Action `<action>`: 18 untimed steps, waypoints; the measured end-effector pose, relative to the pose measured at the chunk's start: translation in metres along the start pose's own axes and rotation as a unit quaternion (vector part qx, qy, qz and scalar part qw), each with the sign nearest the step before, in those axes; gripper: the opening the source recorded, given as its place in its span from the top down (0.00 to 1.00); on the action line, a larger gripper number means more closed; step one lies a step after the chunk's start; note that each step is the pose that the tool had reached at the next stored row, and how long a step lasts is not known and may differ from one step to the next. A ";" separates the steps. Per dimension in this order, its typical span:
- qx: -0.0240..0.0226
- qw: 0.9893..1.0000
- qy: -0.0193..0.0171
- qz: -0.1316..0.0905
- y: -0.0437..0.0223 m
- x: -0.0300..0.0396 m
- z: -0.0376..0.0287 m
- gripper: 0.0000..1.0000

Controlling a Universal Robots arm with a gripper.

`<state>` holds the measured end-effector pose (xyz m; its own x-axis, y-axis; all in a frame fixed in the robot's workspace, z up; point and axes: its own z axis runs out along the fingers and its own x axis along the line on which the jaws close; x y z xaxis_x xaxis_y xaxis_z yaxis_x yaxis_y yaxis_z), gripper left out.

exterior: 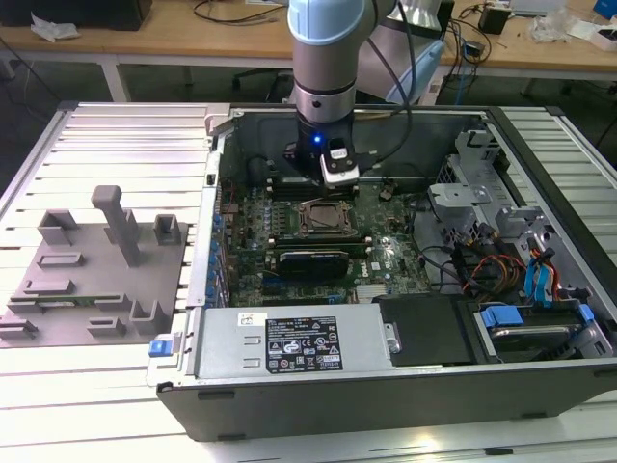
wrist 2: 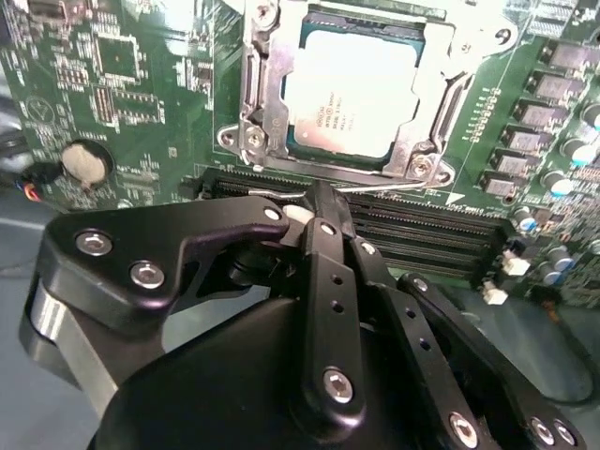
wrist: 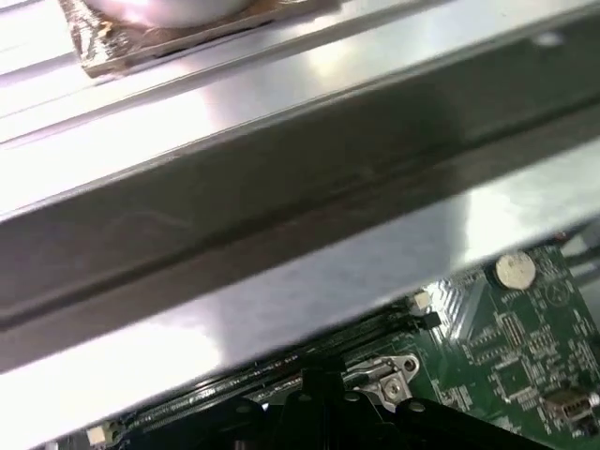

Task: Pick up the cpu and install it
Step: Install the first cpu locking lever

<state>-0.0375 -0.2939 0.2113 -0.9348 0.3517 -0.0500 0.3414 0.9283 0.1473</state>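
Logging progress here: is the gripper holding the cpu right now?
No: in the second wrist view the cpu lies flat in the socket frame, apart from the gripper.

Lab: workbenches (exterior: pixel 174 40), open PC case (exterior: pixel 386 403).

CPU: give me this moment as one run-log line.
cpu: lying flat in socket | hand: over memory slots beside socket, clear of cpu | arm: reaching into open case
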 end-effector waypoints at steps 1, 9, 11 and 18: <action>0.000 1.000 0.001 -0.008 0.0007 0.0002 0.0001 0.89; 0.004 1.000 0.001 -0.020 0.0028 -0.0023 0.0011 0.89; 0.005 1.000 0.001 -0.020 0.0031 -0.0023 0.0012 0.89; 0.025 0.999 -0.006 -0.022 0.0055 -0.0018 0.0048 0.89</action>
<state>-0.0334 -0.2889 0.2074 -0.9479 0.3114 -0.0673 0.3047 0.9477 0.0947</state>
